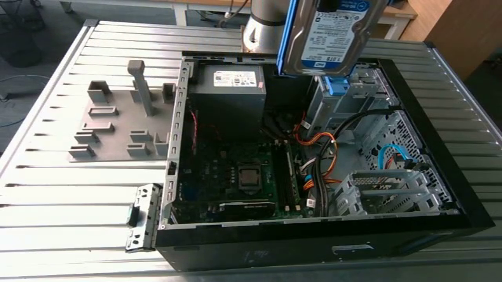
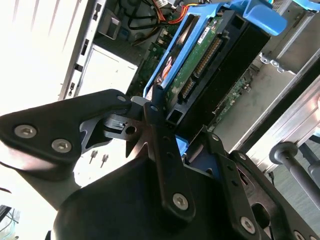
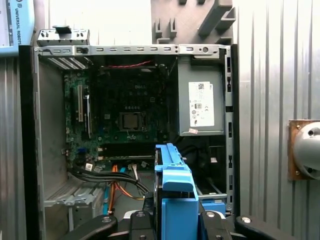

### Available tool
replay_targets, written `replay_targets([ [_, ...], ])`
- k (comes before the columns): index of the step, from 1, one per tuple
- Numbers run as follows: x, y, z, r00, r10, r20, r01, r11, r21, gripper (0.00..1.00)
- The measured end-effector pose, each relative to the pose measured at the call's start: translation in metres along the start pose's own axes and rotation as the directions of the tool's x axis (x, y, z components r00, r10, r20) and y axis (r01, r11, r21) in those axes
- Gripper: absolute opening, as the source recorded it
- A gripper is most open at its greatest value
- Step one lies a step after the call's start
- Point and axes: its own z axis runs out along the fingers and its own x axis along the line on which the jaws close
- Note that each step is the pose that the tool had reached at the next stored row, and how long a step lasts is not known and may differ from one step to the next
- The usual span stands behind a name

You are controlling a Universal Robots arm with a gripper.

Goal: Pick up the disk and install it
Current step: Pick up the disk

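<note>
The disk (image 1: 333, 35) is a silver hard drive with a white-and-blue label and blue rails. It hangs upright above the back of the open computer case (image 1: 180, 147), over the drive bay (image 1: 349, 97). In both wrist views my gripper (image 2: 175, 125) (image 3: 175, 217) is shut on the disk (image 2: 210, 55) (image 3: 175, 195), one black finger (image 2: 160, 145) on each flat side. The first wrist view looks down past the disk's blue rail into the case. The arm (image 1: 267, 23) stands behind the disk.
Inside the case lie the motherboard (image 1: 235, 170), a grey power supply (image 1: 235, 88) with a white sticker, orange and black cables (image 1: 321, 153) and a small blue bracket (image 1: 337, 87). A grey fixture with pegs (image 1: 126, 123) stands on the slatted table at the exterior view's left.
</note>
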Motion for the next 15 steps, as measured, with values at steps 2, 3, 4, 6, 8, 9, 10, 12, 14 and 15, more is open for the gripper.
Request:
replay_targets([
  [2,0.0044,-0.0001,-0.0003,1.0000,0.000,0.0001,0.000,1.0000,0.0000,0.36],
  [3,0.0064,-0.0001,-0.0004,1.0000,0.000,-0.0001,0.000,1.0000,0.0000,0.36],
  [4,0.0085,-0.0002,-0.0006,1.0000,0.000,-0.0002,0.000,1.0000,-0.0001,0.36],
  [6,0.0130,-0.0002,-0.0007,1.0000,0.000,0.0001,0.000,1.0000,0.0001,0.36],
  [8,0.0177,-0.0003,-0.0005,1.0000,0.000,0.0001,0.000,1.0000,0.0000,0.36],
  [9,0.0200,-0.0003,-0.0005,1.0000,0.000,0.0000,0.000,1.0000,0.0000,0.36],
  [10,0.0222,-0.0004,-0.0004,1.0000,0.000,0.0000,0.000,1.0000,0.0000,0.36],
  [12,0.0264,-0.0004,-0.0001,1.0000,0.000,0.0001,0.000,1.0000,0.0000,0.36],
  [14,0.0303,-0.0005,0.0000,1.0000,0.000,0.0002,0.000,1.0000,0.0000,0.36],
  [15,0.0321,-0.0005,0.0001,1.0000,0.000,0.0001,0.000,1.0000,0.0000,0.36],
])
